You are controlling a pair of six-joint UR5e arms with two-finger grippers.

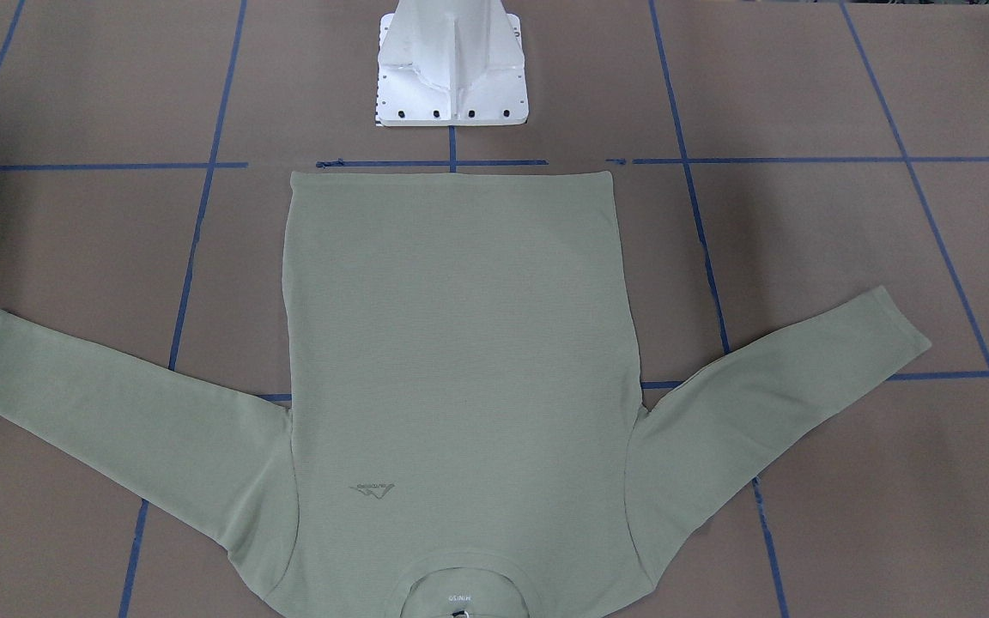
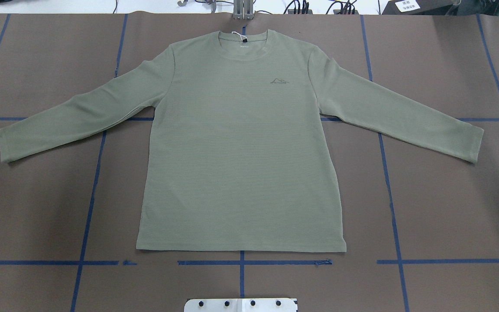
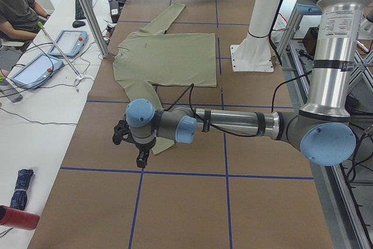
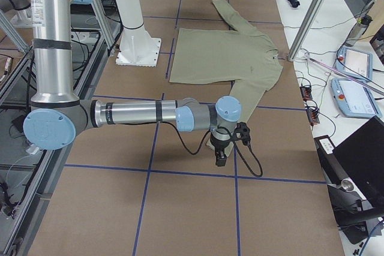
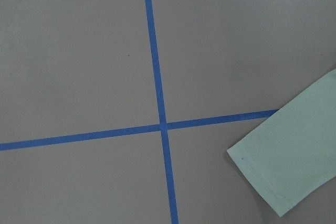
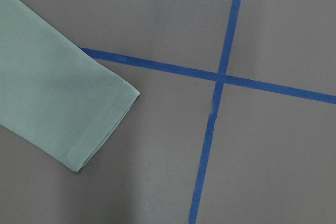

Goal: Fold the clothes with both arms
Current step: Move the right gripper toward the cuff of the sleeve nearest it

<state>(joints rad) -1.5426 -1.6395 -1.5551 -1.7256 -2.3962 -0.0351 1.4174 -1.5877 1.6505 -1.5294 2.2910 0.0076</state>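
We see the shirt (image 2: 241,151) lying flat and face up in the middle of the table (image 2: 37,216). Its hem runs along the edge nearest the white base (image 1: 452,77), and its collar (image 2: 243,41) reaches the far edge. A small logo (image 2: 279,81) sits on the chest. Both sleeves are spread out and angled toward the table's two ends.

The left arm (image 3: 233,123) stretches low across the surface, and the left gripper (image 3: 141,160) hangs over the table just beside the left-side cuff (image 5: 283,171). That cuff lies near a crossing of the blue tape (image 5: 163,125).

The right arm (image 4: 138,113) mirrors this at the other end. The right gripper (image 4: 221,159) hangs close to the right-side cuff (image 6: 89,124).

Neither gripper touches the cloth. We cannot tell whether either pair of fingers is apart or together, since only the side views show them.

A person (image 3: 17,4) sits at a desk beyond the far edge.
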